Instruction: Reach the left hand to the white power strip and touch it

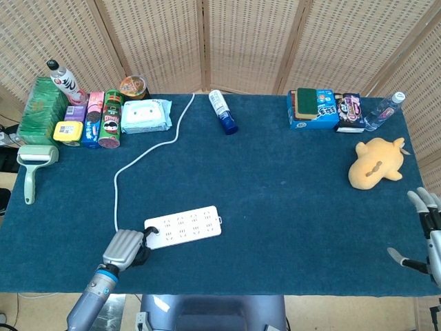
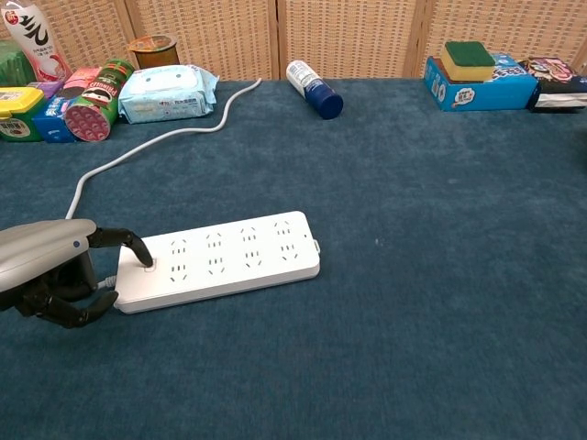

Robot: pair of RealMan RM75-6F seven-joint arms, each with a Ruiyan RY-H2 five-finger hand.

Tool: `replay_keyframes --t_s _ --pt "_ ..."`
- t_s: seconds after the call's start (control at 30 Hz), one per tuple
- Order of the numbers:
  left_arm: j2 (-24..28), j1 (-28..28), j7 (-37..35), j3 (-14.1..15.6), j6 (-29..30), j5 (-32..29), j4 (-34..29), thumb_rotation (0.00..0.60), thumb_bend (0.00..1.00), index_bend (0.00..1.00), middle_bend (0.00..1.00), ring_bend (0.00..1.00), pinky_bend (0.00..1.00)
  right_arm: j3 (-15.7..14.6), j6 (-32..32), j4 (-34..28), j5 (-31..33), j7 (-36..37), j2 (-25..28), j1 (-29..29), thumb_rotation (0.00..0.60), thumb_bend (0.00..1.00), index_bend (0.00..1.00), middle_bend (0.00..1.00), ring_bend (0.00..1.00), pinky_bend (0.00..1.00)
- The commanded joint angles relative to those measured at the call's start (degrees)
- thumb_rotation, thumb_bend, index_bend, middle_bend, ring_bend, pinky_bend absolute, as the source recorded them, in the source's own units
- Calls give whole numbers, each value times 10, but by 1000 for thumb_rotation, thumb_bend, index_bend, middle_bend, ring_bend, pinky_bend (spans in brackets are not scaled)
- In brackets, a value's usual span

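The white power strip (image 1: 183,227) lies flat near the table's front edge, left of centre, and its cord (image 1: 138,160) runs off toward the back. My left hand (image 1: 125,249) is at the strip's left end. In the chest view one fingertip (image 2: 144,257) of the left hand (image 2: 55,270) rests on the switch button of the power strip (image 2: 225,259), while the other fingers curl underneath, holding nothing. My right hand (image 1: 427,231) stands at the far right table edge with fingers spread and nothing in it.
Snack cans, boxes and a wipes pack (image 1: 146,115) crowd the back left. A blue-capped bottle (image 1: 222,112) lies at back centre, boxes (image 1: 313,108) at back right. A yellow plush toy (image 1: 374,163) sits at right, a lint roller (image 1: 32,169) at left.
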Motion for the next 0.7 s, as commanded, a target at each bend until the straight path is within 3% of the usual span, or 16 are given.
replay_keyframes --t_s 0.03,0.23,0.5,0.6,0.63,0.7 --pt "-2 -2 0 1 0 -2 2 600 540 255 1000 1000 1000 0 1 0 0 1 1 0 600 0 37 10 0 0" --pt "4 -2 -18 5 8 12 -7 600 539 256 1000 1000 1000 0 1 1 1 1 1 0 600 0 37 11 0 0" --pt "47 21 -73 18 63 96 -38 600 516 256 1000 1000 1000 -1 -2 1 0 -3 -1 1 600 0 37 11 0 0" --pt "76 41 -99 18 120 148 -43 600 492 246 1000 1000 986 -2 -2 -1 -2 -7 -2 1 600 0 37 10 0 0" --pt "84 48 -107 20 136 165 -39 600 469 210 995 978 939 -2 -2 -1 -2 -9 -2 1 600 0 37 10 0 0" --pt "103 61 -117 27 161 187 -33 600 395 78 837 765 729 -2 -2 -2 -2 -10 -3 1 600 0 37 10 0 0"
